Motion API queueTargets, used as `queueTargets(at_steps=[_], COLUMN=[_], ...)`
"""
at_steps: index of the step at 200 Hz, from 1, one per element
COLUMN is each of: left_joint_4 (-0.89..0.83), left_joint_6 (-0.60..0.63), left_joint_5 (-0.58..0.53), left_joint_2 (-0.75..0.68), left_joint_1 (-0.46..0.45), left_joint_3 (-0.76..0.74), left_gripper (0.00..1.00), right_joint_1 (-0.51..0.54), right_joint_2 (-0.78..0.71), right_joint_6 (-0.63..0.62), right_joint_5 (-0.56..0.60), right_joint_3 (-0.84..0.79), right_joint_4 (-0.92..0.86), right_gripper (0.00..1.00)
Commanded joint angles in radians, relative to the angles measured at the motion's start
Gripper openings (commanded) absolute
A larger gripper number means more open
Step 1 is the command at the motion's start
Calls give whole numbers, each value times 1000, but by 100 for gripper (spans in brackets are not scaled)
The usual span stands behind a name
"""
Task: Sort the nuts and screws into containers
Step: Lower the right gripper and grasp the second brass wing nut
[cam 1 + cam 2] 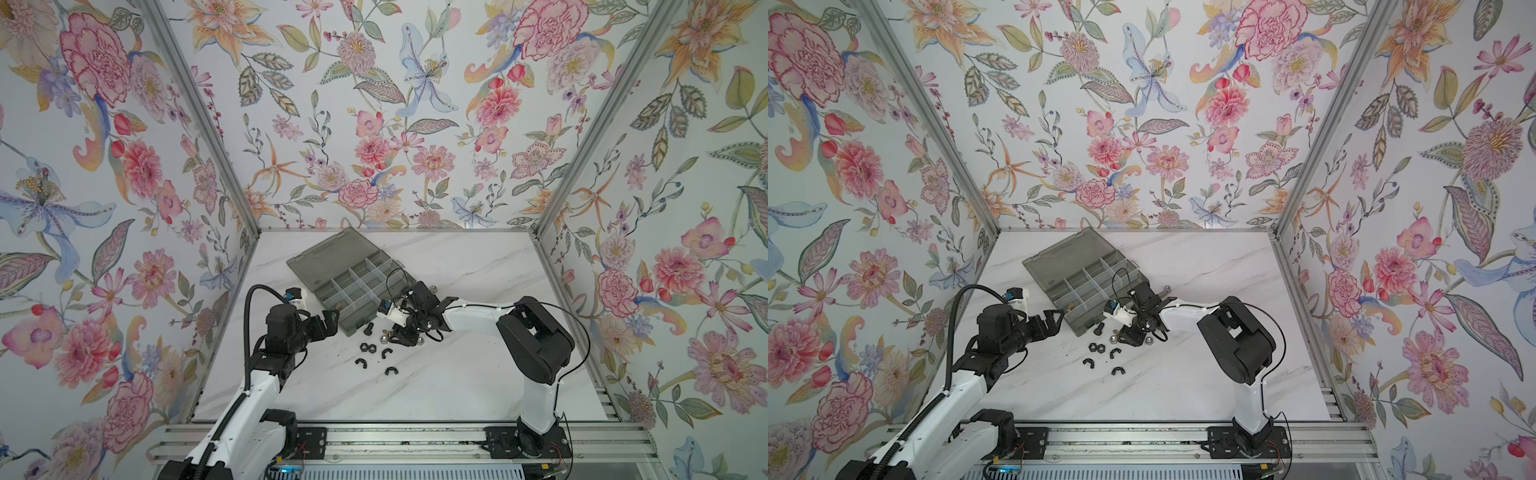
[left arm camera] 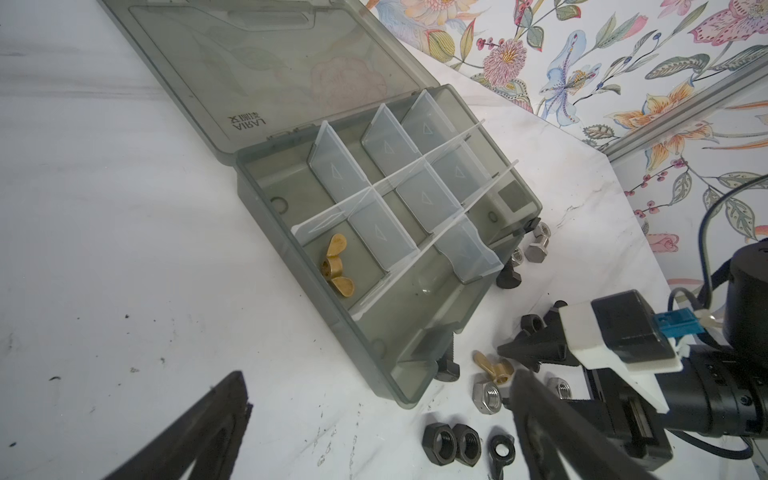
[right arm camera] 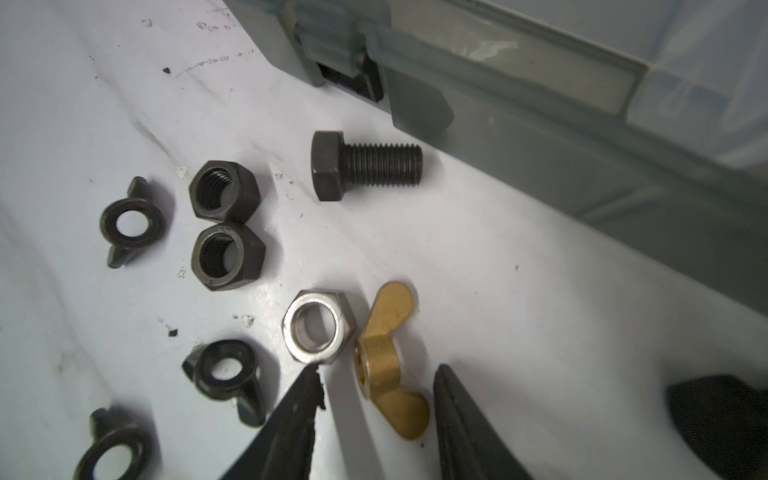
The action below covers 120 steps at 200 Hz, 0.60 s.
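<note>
A brass wing nut (image 3: 388,361) lies on the white table between the fingers of my right gripper (image 3: 379,370), which is open with a gap on each side. Beside it are a silver nut (image 3: 318,326), two black hex nuts (image 3: 224,191), black wing nuts (image 3: 131,222) and a black screw (image 3: 365,164). The smoky-grey organizer (image 2: 291,270) stands open behind them. One of its containers holds another brass wing nut (image 2: 336,270). My left gripper (image 1: 330,322) is wide open and empty at the box's near left corner. A silver hex bolt (image 2: 536,249) rests by the box's far end.
The flat lid (image 1: 328,257) lies open toward the back left. Loose black nuts (image 1: 365,347) and wing pieces (image 1: 390,370) are scattered in front of the box. Floral walls close in three sides, and a metal rail (image 1: 415,440) runs along the front edge.
</note>
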Motion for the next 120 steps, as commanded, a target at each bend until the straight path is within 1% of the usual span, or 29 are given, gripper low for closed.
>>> queueTargets(at_steps=[1,58,96,120], left_joint_4=[-3,4,5,7], left_joint_6=[-4,-3,-3,-5], left_joint_5=[6,10,10,10], left_joint_2=[-3,5,4,5], left_joint_1=[-6,-6,-6,-6], left_joint_3=[-2,-3,-6,-6], left_gripper=[99,99,100,99], right_joint_1=[11,11,12,15], right_joint_2=[28,44,48,58], right_joint_6=[-14,-16,-13,-8], right_joint_5=[-1,4,4,9], right_joint_3=[23,26,24,27], right_joint_4=[-16,-16,-16,-16], right_gripper=[47,46,38,35])
